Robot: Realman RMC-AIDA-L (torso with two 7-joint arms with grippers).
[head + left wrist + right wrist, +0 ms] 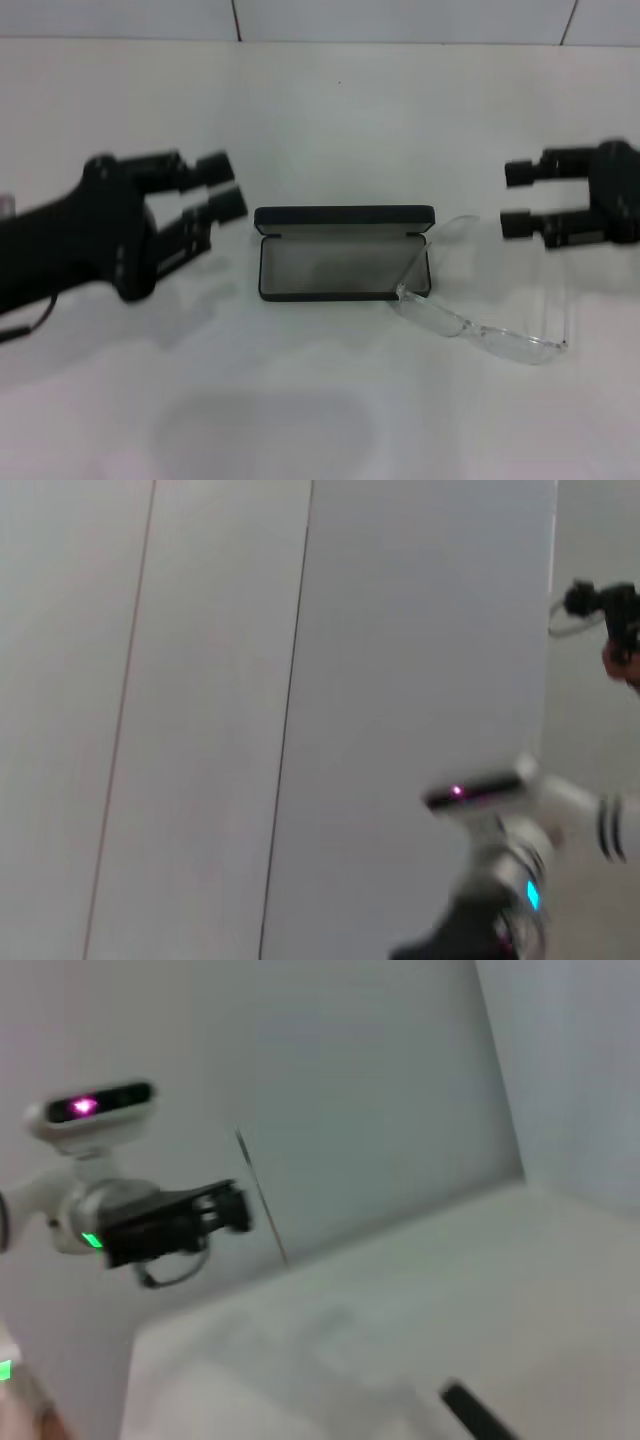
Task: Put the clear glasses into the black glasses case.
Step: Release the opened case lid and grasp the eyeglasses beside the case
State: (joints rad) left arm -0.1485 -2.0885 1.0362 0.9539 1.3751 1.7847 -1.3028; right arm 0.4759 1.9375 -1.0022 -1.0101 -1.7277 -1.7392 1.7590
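Surface (pixel 330 400), white, bearing open black case (pixel 345 255) at centre and clear glasses (pixel 480 320) touching its right end, one arm leaning on the rim: probably light, springy, slippery plastic, best pinched at the bridge; left tool (pixel 222 185) and right tool (pixel 518 198) both parted, empty.

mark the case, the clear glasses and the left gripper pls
black glasses case (pixel 345 266): head view, on the grey inner lining.
clear glasses (pixel 470 324): head view, on the lens front.
left gripper (pixel 222 184): head view, between its fingertips.
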